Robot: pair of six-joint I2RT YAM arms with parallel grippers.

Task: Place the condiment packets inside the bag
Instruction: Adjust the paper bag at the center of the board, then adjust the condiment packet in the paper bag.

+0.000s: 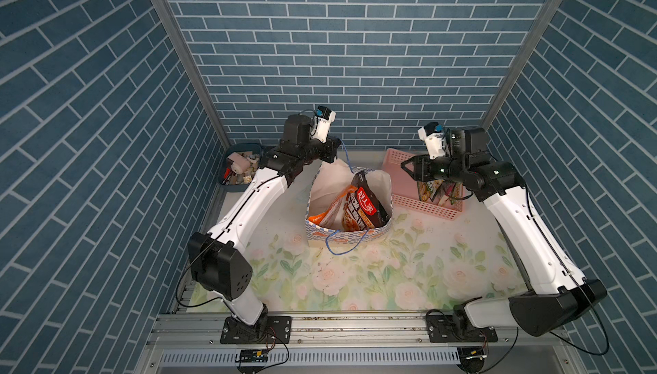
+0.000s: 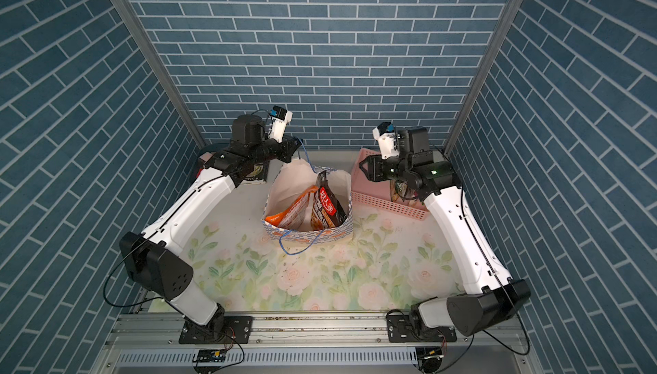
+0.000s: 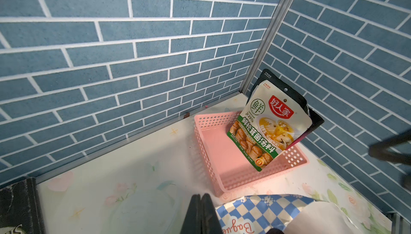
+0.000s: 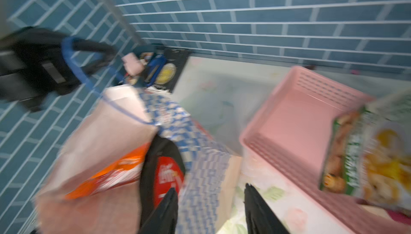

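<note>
Blue cord (image 4: 64,50) of bag (image 1: 346,235) pinched by left hand (image 3: 201,197); right hand (image 4: 210,188) apart, its view blurred.

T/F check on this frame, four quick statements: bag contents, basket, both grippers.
1. The bag already holds an orange packet and a black packet. True.
2. The pink basket is empty. False: a green-and-white packet leans in it, with a second black packet behind.
3. The left gripper is wide open. False: its fingers are shut, and the bag's far cord handle runs up to it.
4. The right gripper is open with nothing between its fingers. True.
</note>
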